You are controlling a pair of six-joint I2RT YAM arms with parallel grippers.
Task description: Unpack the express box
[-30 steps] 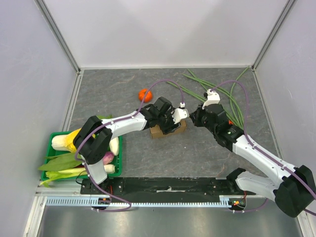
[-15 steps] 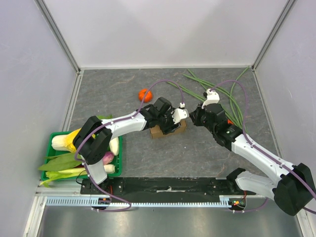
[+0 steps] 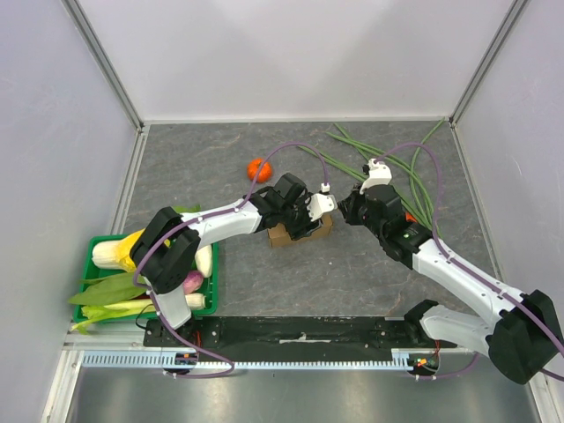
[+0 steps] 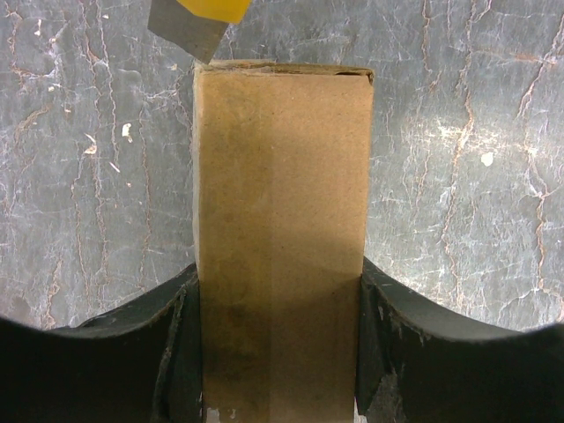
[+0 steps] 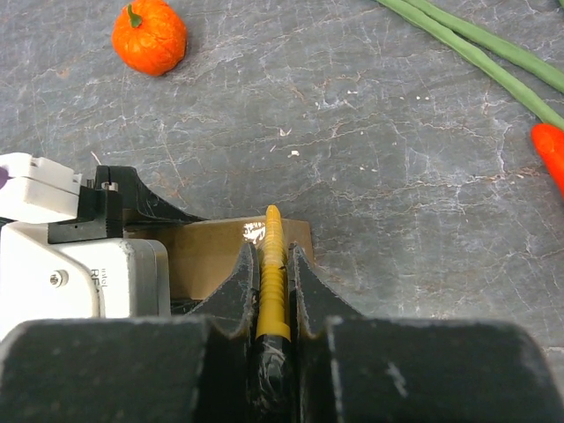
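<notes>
Express box (image 4: 280, 229): lay flat on the table near its middle, top face up and looking shut, between the two arms' heads.
Box hold: the left gripper (image 4: 278, 344) straddled the near end of the carton, one dark finger (image 4: 176, 339) pressed against each long side, so the carton was clamped across its width.
Box far end: a grey blade with a yellow body (image 4: 189, 26) hung at the far left corner in the left wrist view; whether it touched the cardboard could not be told.
Right gripper (image 5: 273, 264): fingers drawn close together, pinching that ribbed yellow cutter upright between them, its tip over the carton's edge.
Arms: in the top view the left gripper's white head and the right gripper's black head sat just beside each other, only the left one over the carton.
Orange fruit (image 3: 257, 168): a small round one with a green stem, on the table beyond the carton, apart from it.
Long green beans (image 3: 388, 163): spread out at the far right of the table.
Red-orange piece (image 5: 551, 145): cut off at the frame edge, near the beans.
Green crate (image 3: 99, 238): at the near left, well apart, filled with corn, leafy greens and pale roots.
Table (image 3: 203, 167): grey, marbled.
</notes>
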